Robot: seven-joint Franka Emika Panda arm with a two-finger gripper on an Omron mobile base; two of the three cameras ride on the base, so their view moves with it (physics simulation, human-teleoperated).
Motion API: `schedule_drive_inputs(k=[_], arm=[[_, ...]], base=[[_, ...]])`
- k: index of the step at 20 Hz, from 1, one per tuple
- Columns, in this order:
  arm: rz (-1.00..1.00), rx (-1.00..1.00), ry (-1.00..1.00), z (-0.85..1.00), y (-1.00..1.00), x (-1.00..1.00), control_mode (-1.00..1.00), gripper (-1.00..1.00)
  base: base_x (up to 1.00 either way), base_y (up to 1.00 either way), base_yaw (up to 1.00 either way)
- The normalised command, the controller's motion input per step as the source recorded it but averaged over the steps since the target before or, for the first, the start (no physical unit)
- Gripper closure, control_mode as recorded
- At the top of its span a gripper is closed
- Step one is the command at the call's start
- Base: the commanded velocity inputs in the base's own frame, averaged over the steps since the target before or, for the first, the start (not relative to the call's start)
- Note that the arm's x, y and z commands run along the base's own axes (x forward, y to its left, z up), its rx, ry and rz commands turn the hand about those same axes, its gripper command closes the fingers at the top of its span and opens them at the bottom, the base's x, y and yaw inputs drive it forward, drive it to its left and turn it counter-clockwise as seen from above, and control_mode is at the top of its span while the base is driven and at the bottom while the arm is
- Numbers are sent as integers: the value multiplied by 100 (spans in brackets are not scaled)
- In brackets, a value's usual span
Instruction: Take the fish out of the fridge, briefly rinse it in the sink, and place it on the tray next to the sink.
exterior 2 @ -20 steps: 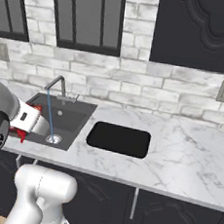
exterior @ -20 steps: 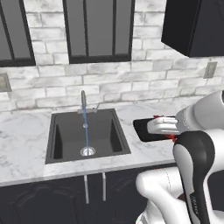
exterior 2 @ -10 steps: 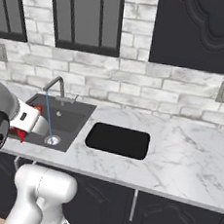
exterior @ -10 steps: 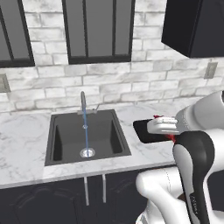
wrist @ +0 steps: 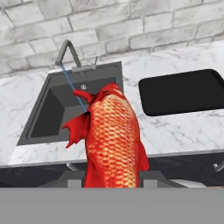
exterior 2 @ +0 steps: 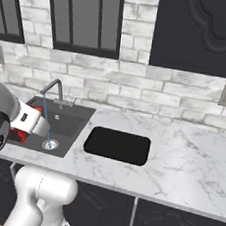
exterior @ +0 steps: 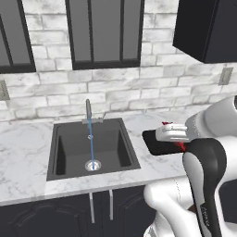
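**Fish in hand at the counter, rinse and tray still ahead**

The pincer (wrist: 112, 181) is clamped on the red fish (wrist: 111, 135), which stands up between the finger tips in the hand view, its scaled body and small fins filling the middle of the picture. So the first part of the job looks done: the fish is out of the fridge and is being carried at the sink counter.

Ahead of the pincer and to its left lies the dark grey sink (wrist: 52, 109), with a thin stream of water running from the tap (wrist: 69, 51) down to the drain (exterior: 93, 165) (the water is on, so the rinse could happen without another step). Ahead and to the right lies the black tray (wrist: 183, 92), bare, on the white marble counter (exterior 2: 179, 161).

In the base views the hand (exterior: 172, 133) hangs short of the basin, so the fish is not under the stream. Judged from this, the rinse is either pending or over, which the pictures cannot settle. What certainly remains is setting the fish on the tray and letting go.
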Motion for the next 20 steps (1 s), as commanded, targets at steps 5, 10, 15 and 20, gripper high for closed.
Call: schedule_drive_inputs(k=[5,10,15,20], arm=[[7,0,0,0,-6,51,-100,100],[25,-3,3,-7,0,94,-100,100],[39,-7,6,-42,3,53,-100,100],[35,-6,9,-40,29,30,-100,100]], base=[[3,0,0],[0,0,0],[0,0,0],[0,0,0]])
